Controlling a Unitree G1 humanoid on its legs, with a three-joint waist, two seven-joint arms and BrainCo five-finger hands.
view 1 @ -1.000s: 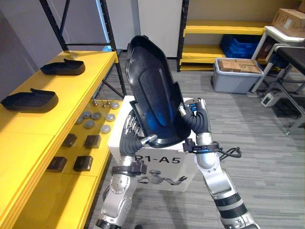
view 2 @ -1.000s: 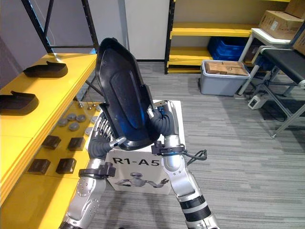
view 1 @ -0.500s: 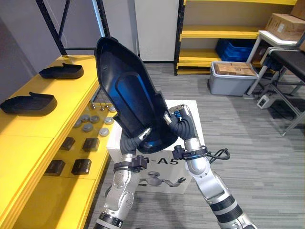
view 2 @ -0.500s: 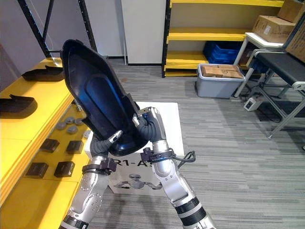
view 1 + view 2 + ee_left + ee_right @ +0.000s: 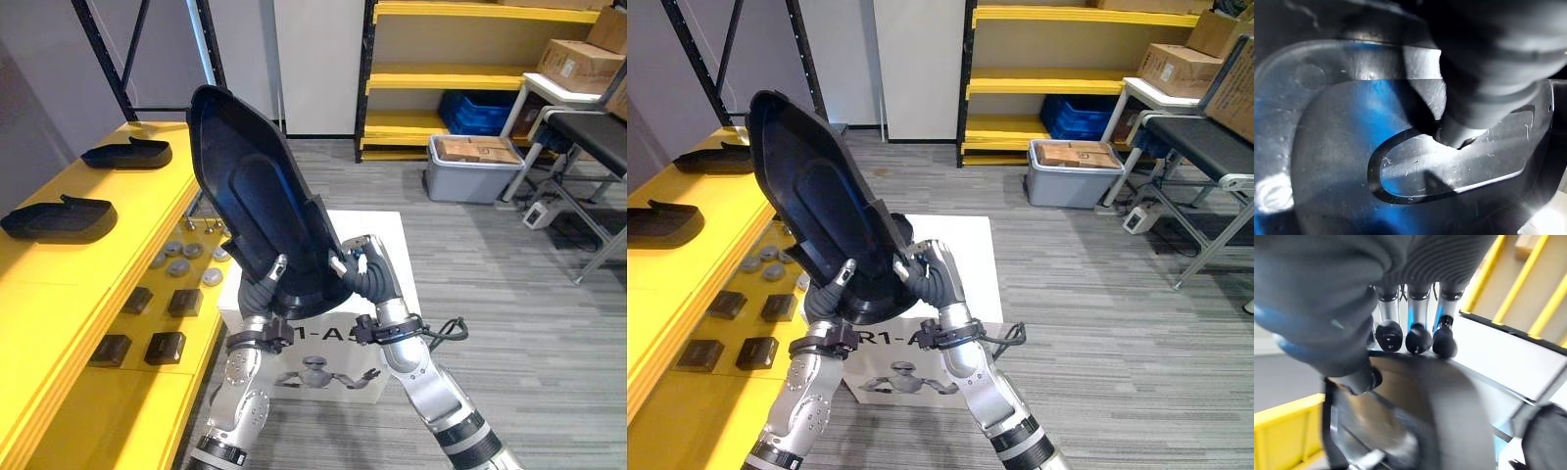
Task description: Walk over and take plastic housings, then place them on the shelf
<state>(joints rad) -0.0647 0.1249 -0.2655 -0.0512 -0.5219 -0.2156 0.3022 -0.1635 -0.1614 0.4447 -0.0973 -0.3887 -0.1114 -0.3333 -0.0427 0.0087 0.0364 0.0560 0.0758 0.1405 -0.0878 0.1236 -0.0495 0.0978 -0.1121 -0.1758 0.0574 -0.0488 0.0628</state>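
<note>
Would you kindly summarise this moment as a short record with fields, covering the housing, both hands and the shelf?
Held item: large black plastic housing, held up and tilted, white box beyond it
Left hand: grips its lower edge
Right hand: pinches the rim on the other side
Yellow shelf: at the robot's left; near black housing and far black housing lie on top
Task state: held housing not yet on shelf
</note>
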